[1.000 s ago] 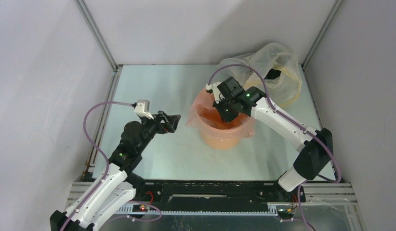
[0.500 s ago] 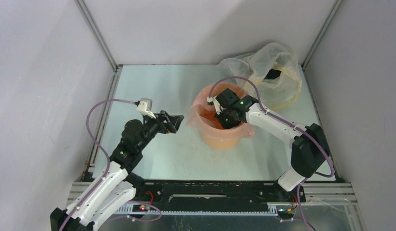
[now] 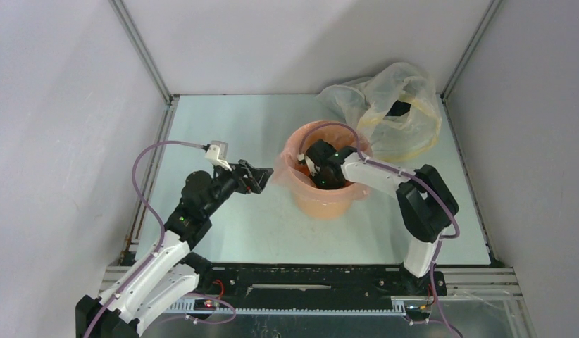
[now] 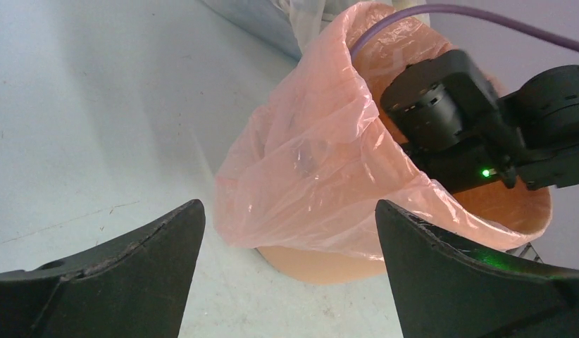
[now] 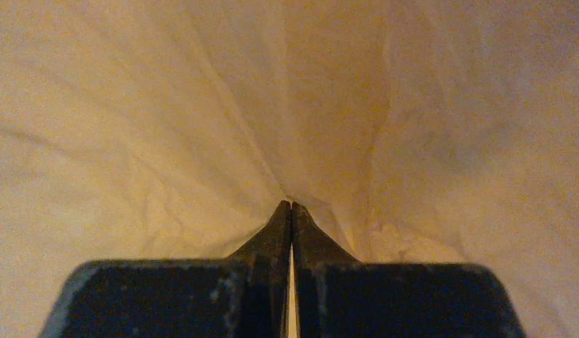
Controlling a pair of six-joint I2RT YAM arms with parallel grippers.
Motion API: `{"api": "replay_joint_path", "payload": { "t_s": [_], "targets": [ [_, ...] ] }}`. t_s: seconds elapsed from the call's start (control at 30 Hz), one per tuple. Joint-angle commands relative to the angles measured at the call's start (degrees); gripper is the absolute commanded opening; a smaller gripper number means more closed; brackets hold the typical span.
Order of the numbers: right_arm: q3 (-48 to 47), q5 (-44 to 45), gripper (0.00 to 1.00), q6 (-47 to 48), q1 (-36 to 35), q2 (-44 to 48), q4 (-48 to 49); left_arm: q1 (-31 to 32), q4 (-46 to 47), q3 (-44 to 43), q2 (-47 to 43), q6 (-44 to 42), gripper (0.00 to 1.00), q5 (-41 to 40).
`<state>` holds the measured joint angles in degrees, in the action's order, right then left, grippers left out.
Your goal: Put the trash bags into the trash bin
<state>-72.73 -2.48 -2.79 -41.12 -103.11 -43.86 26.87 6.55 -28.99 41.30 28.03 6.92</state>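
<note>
The trash bin (image 3: 322,204) is a round orange bucket at mid-table. The pale pink trash bag (image 3: 287,165) lines its mouth and hangs over the left rim. My right gripper (image 3: 316,179) reaches down inside the bin. In the right wrist view its fingertips (image 5: 291,204) are pressed together, and the bag's (image 5: 167,141) creases run into them. My left gripper (image 3: 262,177) hovers just left of the bin, jaws wide open and empty. In the left wrist view it (image 4: 288,204) faces the draped bag (image 4: 308,155), the bin's base (image 4: 315,264) and the right wrist (image 4: 456,120).
A larger clear yellowish bag (image 3: 399,105) with dark contents lies in the back right corner, just behind the bin. White walls and metal frame posts (image 3: 142,53) close in the table on three sides. Purple cables loop over both arms.
The right arm has lowered from above the bin's rim down into it, its elbow swinging left. The left gripper has edged right, closer to the bin, staying open.
</note>
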Motion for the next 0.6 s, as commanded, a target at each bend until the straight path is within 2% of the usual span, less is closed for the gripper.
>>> {"api": "replay_joint_path", "payload": {
  "t_s": [0.0,0.37,0.57],
  "targets": [
    [1.15,0.93,0.0,-1.19,-0.51,-3.2,2.94,-0.07,1.89,-2.6,-0.69,-0.38,0.99,0.76],
    [5.32,-0.12,0.0,-3.95,-1.09,-9.32,9.53,-0.07,0.49,-3.43,-0.68,-0.74,0.99,0.47],
    [5.82,1.15,0.0,-4.46,-1.23,-5.55,9.47,-0.07,0.16,-3.68,-0.53,-0.64,0.99,0.58]
  ]
}}
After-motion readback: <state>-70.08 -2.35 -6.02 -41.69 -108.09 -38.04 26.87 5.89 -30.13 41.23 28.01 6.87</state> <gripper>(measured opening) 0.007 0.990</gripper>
